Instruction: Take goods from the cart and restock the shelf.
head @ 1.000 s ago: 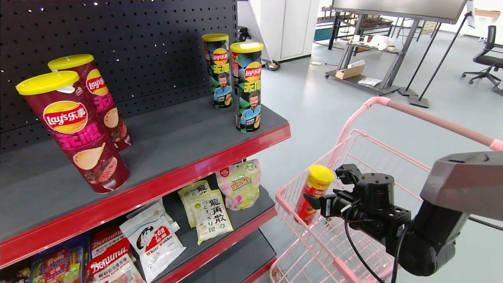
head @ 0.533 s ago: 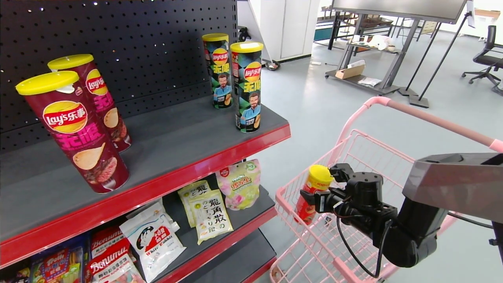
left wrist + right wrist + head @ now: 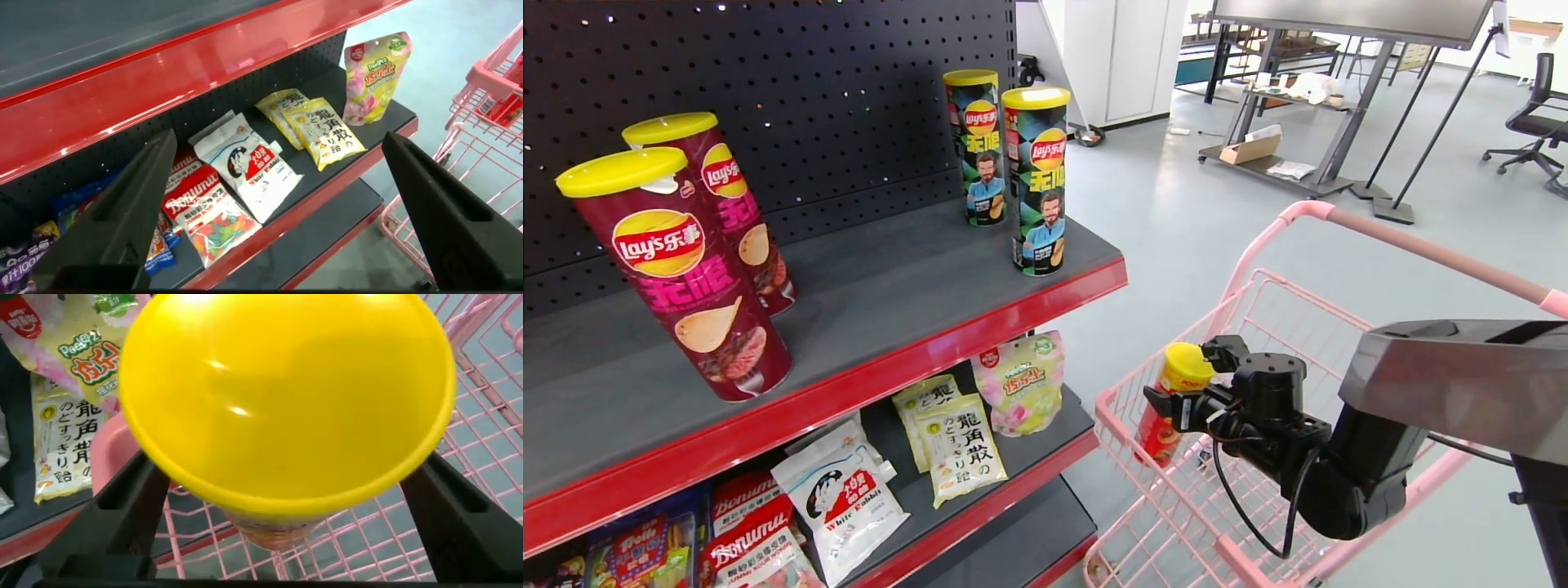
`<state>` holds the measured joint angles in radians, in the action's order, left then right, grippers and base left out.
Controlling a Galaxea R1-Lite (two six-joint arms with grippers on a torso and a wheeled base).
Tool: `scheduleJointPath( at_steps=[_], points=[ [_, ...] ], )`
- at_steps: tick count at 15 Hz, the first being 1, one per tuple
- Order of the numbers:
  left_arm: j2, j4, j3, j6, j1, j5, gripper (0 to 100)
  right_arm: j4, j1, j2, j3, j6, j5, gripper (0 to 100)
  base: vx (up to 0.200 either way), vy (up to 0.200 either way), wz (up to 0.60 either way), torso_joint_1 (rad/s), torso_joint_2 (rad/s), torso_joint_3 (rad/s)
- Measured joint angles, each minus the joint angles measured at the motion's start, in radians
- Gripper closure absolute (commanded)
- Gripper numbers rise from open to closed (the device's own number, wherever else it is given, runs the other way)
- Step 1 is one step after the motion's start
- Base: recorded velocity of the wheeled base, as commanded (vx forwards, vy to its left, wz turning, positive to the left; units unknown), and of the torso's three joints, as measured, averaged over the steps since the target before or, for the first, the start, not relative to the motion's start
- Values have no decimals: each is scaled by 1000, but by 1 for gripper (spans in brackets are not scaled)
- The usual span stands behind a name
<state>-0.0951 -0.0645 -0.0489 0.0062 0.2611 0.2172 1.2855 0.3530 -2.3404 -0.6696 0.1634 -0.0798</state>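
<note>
A red chips can (image 3: pixel 1170 408) with a yellow lid stands tilted at the pink cart's (image 3: pixel 1413 242) near-left corner. My right gripper (image 3: pixel 1186 377) is open around it just below the lid. In the right wrist view the yellow lid (image 3: pixel 286 400) sits between the two dark fingers (image 3: pixel 122 518). The grey top shelf (image 3: pixel 890 286) with a red front edge holds two maroon cans (image 3: pixel 686 269) on the left and two dark cans (image 3: pixel 1037 180) at the right end. My left gripper (image 3: pixel 278 204) is open, facing the lower shelf (image 3: pixel 327 204) of snack bags.
Snack bags (image 3: pixel 956 445) lie on the lower shelf (image 3: pixel 1013 474), with more packets (image 3: pixel 743 523) to the left. The middle of the top shelf between the can pairs is bare. Stands and a rack (image 3: pixel 1282 106) stand far off on the grey floor.
My right arm has shifted a little to the left, toward the shelf, while the red can has stayed in place. The shelf goods have not moved.
</note>
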Motion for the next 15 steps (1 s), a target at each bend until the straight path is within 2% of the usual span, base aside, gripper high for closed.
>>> scheduleJointPath(
  at_steps=[1,6,9,13,15],
  points=[
    [0,0,0,0,0,0,0,-1,-1,-6,-5,0,0,100,0,0,0,0,0,0],
    [0,0,0,0,0,0,0,0,1,-24,-9,0,0,100,0,0,0,0,0,0],
    [0,0,0,0,0,0,0,-2,12,-10,3,-2,-47,100,0,0,0,0,0,0],
    [0,1,0,0,0,-1,0,-28,27,110,38,-40,-86,100,0,0,0,0,0,0],
    [0,1,1,-1,0,-3,0,-97,28,228,68,-62,-88,100,0,0,0,0,0,0]
  ],
)
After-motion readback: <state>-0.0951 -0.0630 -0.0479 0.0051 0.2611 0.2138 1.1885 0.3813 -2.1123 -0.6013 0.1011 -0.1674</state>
